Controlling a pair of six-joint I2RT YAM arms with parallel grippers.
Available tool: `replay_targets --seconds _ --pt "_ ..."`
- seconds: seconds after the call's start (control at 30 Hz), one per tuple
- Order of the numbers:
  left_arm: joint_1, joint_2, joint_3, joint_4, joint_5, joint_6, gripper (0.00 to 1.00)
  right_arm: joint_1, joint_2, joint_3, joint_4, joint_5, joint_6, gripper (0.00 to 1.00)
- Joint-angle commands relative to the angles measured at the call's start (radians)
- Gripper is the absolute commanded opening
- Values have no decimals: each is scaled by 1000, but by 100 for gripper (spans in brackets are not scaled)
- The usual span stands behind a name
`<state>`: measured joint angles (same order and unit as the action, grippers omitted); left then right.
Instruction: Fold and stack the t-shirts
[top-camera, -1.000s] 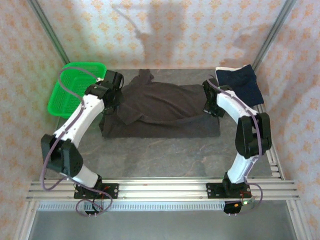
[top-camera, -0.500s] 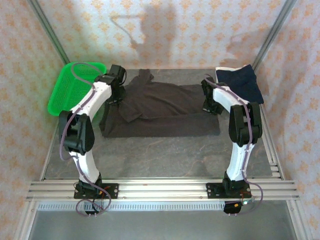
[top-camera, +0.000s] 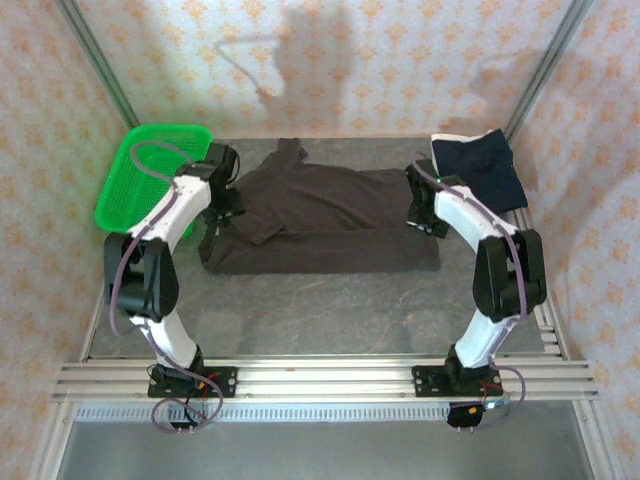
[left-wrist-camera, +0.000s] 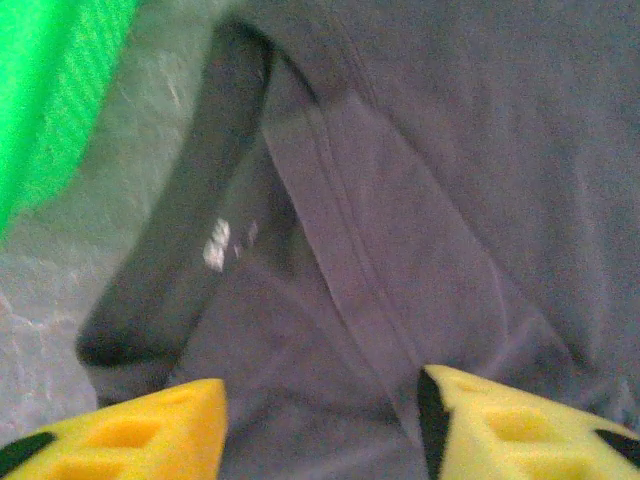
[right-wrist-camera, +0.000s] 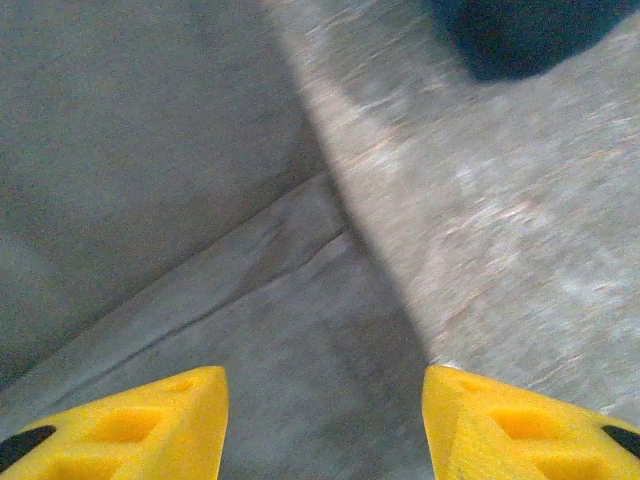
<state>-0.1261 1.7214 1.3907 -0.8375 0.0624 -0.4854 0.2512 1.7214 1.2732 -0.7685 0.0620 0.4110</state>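
Note:
A dark charcoal-brown t-shirt (top-camera: 320, 215) lies across the middle of the table, its upper part folded down over the lower part. My left gripper (top-camera: 226, 204) hovers over its left end, open; in the left wrist view the left gripper (left-wrist-camera: 322, 440) has a sleeve and hem of the shirt (left-wrist-camera: 400, 200) below it, with nothing pinched. My right gripper (top-camera: 428, 224) is open over the shirt's right edge (right-wrist-camera: 250, 300). A folded navy blue t-shirt (top-camera: 482, 166) lies at the back right on a white one showing as a thin edge (top-camera: 452, 137).
A green mesh basket (top-camera: 150, 176) stands at the back left, close to the left arm, and its green wall (left-wrist-camera: 50, 100) is beside the shirt's sleeve. Bare grey table (top-camera: 320, 310) lies in front of the shirt. Metal frame rails run along the near and right edges.
Both grippers went from shut to open and let go of the dark shirt. The left arm's elbow swung in, then eased back out. The folded-over layer now rests flat.

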Motion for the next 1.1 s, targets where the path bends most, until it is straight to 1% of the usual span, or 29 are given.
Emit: replay_targets --seconds 0.0,0.07,0.17,0.23,0.37,0.4,0.47,0.57,0.63,0.7,0.73,0.77,0.93,1.0,1.07 --pt "-65 -13 -123 92 86 -28 48 89 19 -79 103 -107 33 53" --pt "-68 26 -173 120 96 -43 42 94 45 -116 130 -126 64 51" --pt "-43 62 -226 140 56 -44 32 87 59 -161 132 -99 89 49" --pt "-23 58 -262 149 64 -43 30 75 57 -194 134 -100 103 49" --pt "-3 22 -331 134 18 -44 30 37 44 -264 120 -96 140 47" --pt "3 12 -348 129 10 -75 29 28 32 -278 114 -99 144 46" --pt "18 -18 -393 119 -3 -86 29 1 -10 -332 131 -127 160 45" --pt "38 -77 -456 108 -19 -105 29 -18 -59 -385 146 -157 165 45" --pt "43 -114 -480 84 -43 -114 31 -19 -65 -384 113 -150 167 45" --pt "47 -150 -494 49 -84 -122 36 -19 -82 -386 82 -139 162 45" --pt "52 -168 -501 35 -99 -125 41 -19 -97 -390 73 -136 160 45" --pt "57 -186 -508 28 -104 -127 43 -19 -115 -394 68 -135 159 45" --pt "59 -226 -476 -16 -154 -130 45 -15 -194 -356 62 -163 127 46" --pt "47 -248 -447 -14 -146 -138 45 -16 -205 -336 71 -168 111 46" --pt "-11 -264 -402 0 -145 -155 45 -14 -197 -314 89 -181 96 47"
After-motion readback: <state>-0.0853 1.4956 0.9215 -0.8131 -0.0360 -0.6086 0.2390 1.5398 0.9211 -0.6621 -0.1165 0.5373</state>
